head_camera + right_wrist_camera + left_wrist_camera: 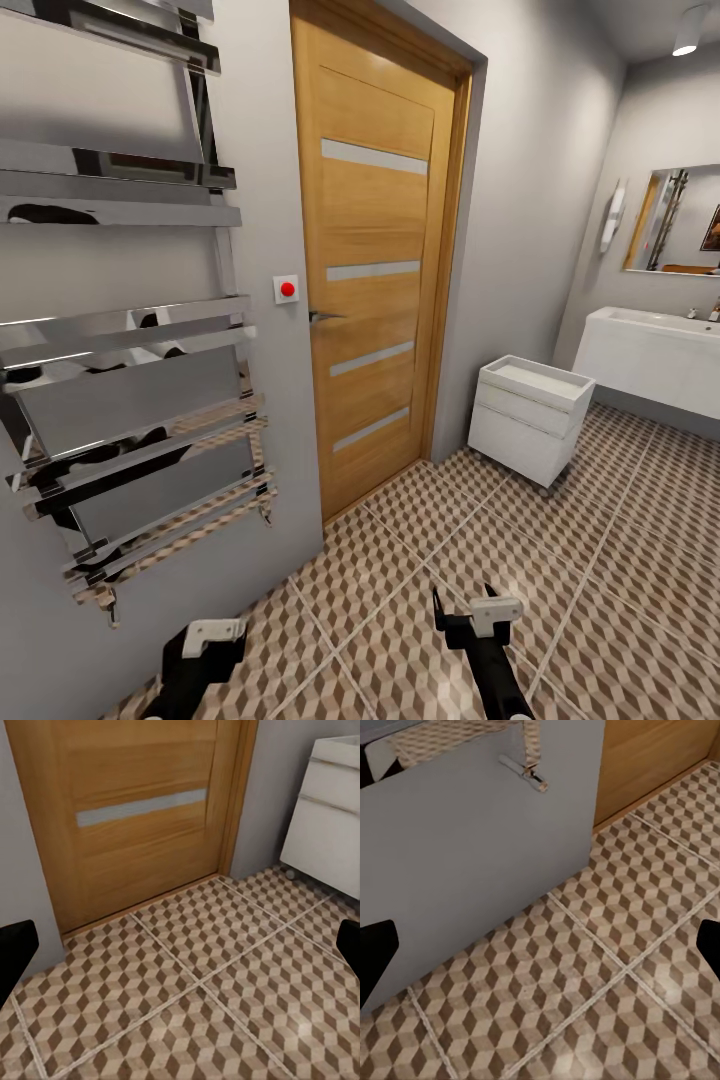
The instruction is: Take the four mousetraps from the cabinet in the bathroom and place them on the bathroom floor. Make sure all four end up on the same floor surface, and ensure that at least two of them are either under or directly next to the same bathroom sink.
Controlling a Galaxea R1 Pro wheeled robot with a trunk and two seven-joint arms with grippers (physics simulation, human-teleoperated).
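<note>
Cube-patterned bathroom floor [600, 560] — sink [650, 360] far right of both spread-apart tools [215, 640] [478, 612].

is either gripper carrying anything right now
No. The left gripper and right gripper both hang open and empty over the cube-patterned tiled floor.

Cut off at the head view's right edge: the sink [650, 355], the mirror [680, 220] above it, the tap [714, 312] too. Towel rail [120, 330] clipped at the left and top edges. Only dark fingertips [376, 958] visible at the wrist views' side edges, grippers' bodies out of frame.
</note>
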